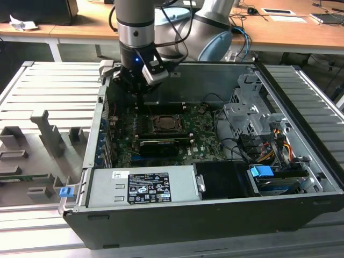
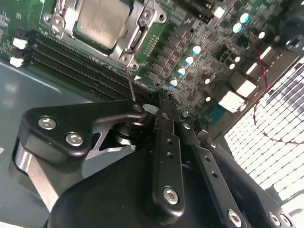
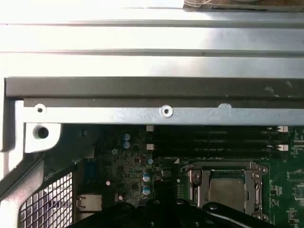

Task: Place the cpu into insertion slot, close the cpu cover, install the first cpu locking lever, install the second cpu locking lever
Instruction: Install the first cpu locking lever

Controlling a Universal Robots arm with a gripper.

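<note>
cpu: a flat square plate with a dull silvery-grey top (image 2: 101, 20), lying face up and level in the insertion slot; it also shows in the first wrist view (image 3: 226, 189).
cpu axis: square, so no long axis; its edges run parallel to the socket's edges and to the black memory slots (image 2: 71, 61) beside it.
insertion slot: a square socket on the green motherboard (image 1: 201, 141), seen in the exterior view (image 1: 166, 124) near the middle of the board, just far of the long black expansion card (image 1: 158, 145).
cpu cover: a thin silvery frame (image 3: 195, 183) lying down flat around the cpu, whose top shows through the central cut-out; screws sit at its corners (image 2: 128, 58).
locking lever: a thin metal rod (image 2: 130, 85) runs from the socket's corner toward the gripper; whether it is latched I cannot tell.
gripper: black fingers (image 2: 164, 137) drawn close together, tips near the rod's end; in the exterior view it (image 1: 138, 90) hangs over the far left part of the board, beside the socket, not over it.
computer case: open tower lying on its side (image 1: 301, 161), power supply (image 1: 142, 185) at the near edge, drive cage (image 1: 247, 115) to the exterior view's right.
</note>
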